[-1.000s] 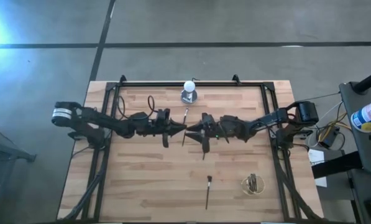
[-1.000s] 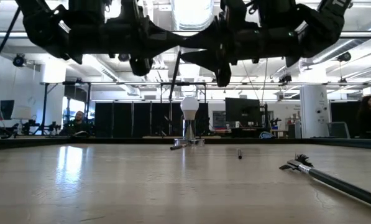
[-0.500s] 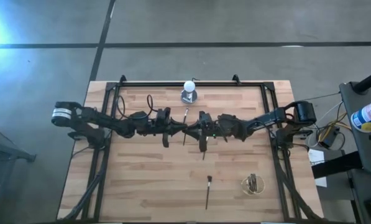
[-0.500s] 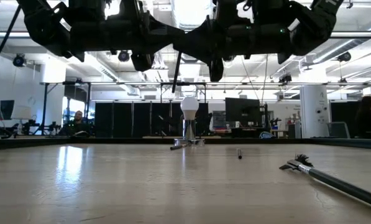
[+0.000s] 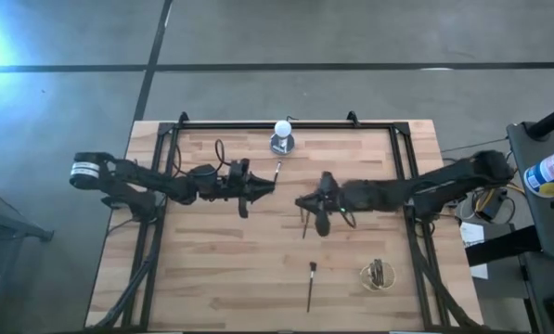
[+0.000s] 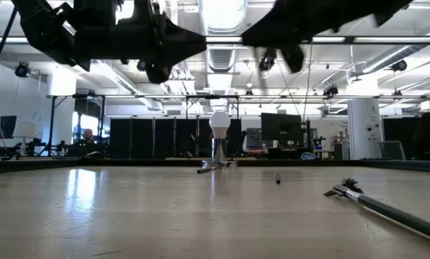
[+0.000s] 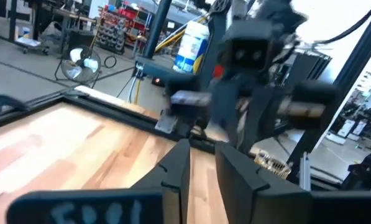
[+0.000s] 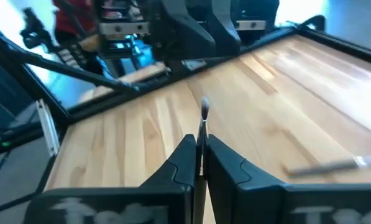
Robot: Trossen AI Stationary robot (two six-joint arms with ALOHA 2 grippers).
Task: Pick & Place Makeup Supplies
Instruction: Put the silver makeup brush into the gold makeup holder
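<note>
wooden surface (image 5: 212, 269), high view: right gripper (image 5: 306, 202) mid-table carrying brush (image 5: 304, 223), likely for cup (image 5: 378, 275); left gripper (image 5: 265, 186) apart; spare brush (image 5: 310, 285) lying. left wrist: fingers (image 7: 173, 171) parted, empty. right wrist: fingers (image 8: 184, 163) pinching brush.

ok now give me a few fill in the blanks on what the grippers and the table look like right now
1. The right gripper is ____ on a makeup brush.
2. The left gripper is open and holds ____.
3. The round cup with brushes in it stands nearer the ____ arm.
4. The white ball sits on a round ____ base.

Missing words: shut; nothing; right; grey
</note>
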